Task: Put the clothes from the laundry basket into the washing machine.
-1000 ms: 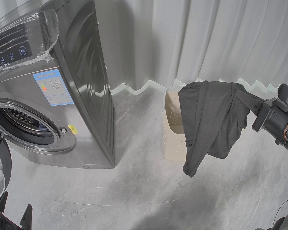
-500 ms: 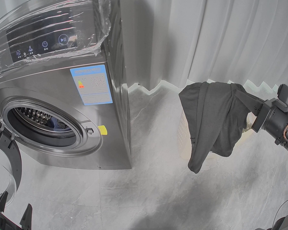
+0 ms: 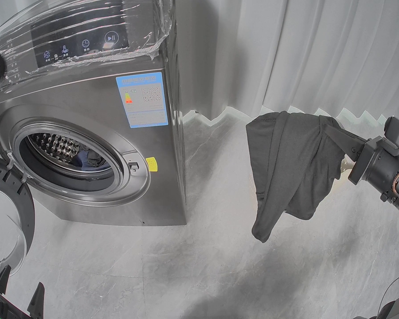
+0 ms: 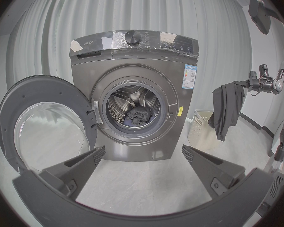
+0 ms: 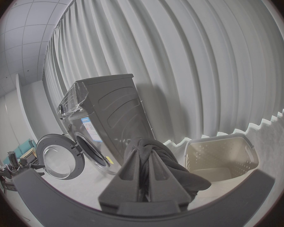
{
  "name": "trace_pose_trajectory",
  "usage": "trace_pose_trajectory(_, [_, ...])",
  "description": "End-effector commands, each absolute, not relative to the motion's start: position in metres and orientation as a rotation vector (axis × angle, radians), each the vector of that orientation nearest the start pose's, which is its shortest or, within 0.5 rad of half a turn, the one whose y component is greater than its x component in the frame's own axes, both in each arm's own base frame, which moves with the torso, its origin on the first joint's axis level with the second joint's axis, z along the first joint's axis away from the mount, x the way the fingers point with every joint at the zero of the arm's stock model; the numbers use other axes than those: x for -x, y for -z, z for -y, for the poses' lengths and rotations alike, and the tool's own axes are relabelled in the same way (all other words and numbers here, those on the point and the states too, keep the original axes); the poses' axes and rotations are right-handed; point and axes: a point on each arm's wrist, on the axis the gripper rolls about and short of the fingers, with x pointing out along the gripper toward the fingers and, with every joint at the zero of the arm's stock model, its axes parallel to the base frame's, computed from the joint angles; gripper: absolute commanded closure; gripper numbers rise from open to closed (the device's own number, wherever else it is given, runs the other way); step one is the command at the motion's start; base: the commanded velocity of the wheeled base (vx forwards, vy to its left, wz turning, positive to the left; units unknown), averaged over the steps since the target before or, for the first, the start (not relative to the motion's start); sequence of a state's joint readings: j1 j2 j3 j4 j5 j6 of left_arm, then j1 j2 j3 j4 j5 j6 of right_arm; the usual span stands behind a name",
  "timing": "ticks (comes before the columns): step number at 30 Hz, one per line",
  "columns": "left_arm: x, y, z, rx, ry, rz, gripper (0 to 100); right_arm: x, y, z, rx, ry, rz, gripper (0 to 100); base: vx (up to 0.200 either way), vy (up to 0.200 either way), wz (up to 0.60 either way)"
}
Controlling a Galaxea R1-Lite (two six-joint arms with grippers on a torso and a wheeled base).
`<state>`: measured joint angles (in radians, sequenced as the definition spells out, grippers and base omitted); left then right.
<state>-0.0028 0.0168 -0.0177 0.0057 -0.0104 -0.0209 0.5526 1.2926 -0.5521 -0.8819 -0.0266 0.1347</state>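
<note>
The step in hand is the carry. The dark garment [image 3: 292, 169] is clear of the laundry basket [image 5: 221, 161] and has to reach the open drum [image 3: 68, 162] of the washing machine [image 3: 97, 94]. The machine stands to the far left with its door [image 3: 6, 218] swung wide to the left. To do the carry well, the robot would likely keep the garment high, because its lowest tail hangs well down towards the floor and could drag or catch on the lower lip of the opening. The gripper should go well into the drum mouth before letting go, so that the whole cloth falls inside, on or beside the clothes [image 4: 137, 115] already lying there, and no loose end drapes over the door seal. The approach is best made from the front, keeping off the door. The right gripper [image 3: 330, 131] is out at the right, held about level and pointing left. Its two fingers are pinched together on a bunched fold at the garment's top, and the rest hangs free beneath, in front of the basket. The left gripper [image 4: 142, 152] sits low at the near left, facing the drum, its fingers spread wide with nothing between them.
</note>
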Motion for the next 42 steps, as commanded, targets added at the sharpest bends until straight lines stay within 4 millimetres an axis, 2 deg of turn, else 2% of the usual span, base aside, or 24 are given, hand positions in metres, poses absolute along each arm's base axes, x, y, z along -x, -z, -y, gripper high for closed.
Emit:
trace_pose_trajectory(1, [0.0227,-0.0758,0.0002,0.022,0.014,-0.008,0,-0.1699,-0.24,-0.1044,-0.172,-0.535,0.098,100,-0.2,0.0,0.0])
trace_pose_trajectory(8, [0.0226,-0.0758,0.0002,0.022,0.014,-0.009,0,-0.1703,-0.2385,-0.1042,-0.169,-0.533,0.091,100,-0.029,0.0,0.0])
trace_pose_trajectory(29, [0.0226,-0.0758,0.0002,0.023,0.014,-0.009,0,-0.1709,-0.2373,-0.105,-0.168,-0.536,0.086,100,0.0,0.2,0.0])
trace_pose_trajectory(38, [0.0226,-0.0758,0.0002,0.022,0.014,-0.009,0,-0.171,-0.2377,-0.1051,-0.168,-0.536,0.088,100,0.0,0.0,0.0])
trace_pose_trajectory(42, [0.0226,-0.0758,0.0002,0.022,0.014,-0.009,0,-0.1711,-0.2373,-0.1048,-0.168,-0.535,0.086,100,-0.2,0.0,0.0])
